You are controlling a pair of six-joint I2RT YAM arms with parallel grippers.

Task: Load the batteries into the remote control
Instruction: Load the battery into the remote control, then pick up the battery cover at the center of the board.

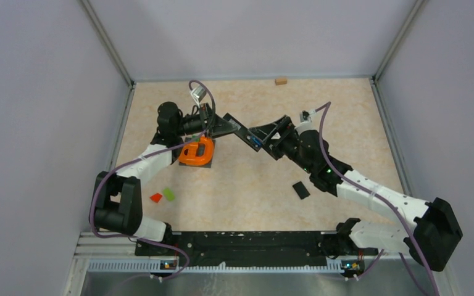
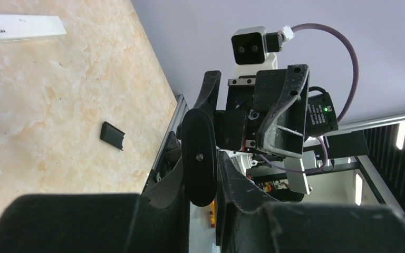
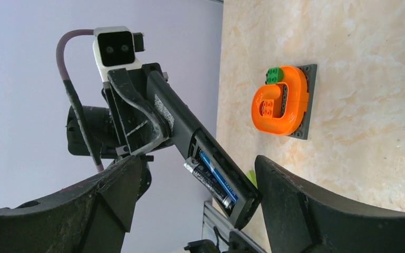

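Note:
My left gripper is shut on a black remote and holds it above the table, tilted; the left wrist view shows it end-on between my fingers. Its battery bay is open in the right wrist view. A blue battery and a dark battery lie side by side in the bay. The dark one's upper end stands slightly proud. My right gripper is open, its fingers either side of the remote's free end, the right finger nearly touching it. Other batteries are out of view.
The black battery cover lies on the table by my right arm. An orange block on a grey plate sits under my left wrist. Red and green blocks lie front left. A wooden block is at the back wall.

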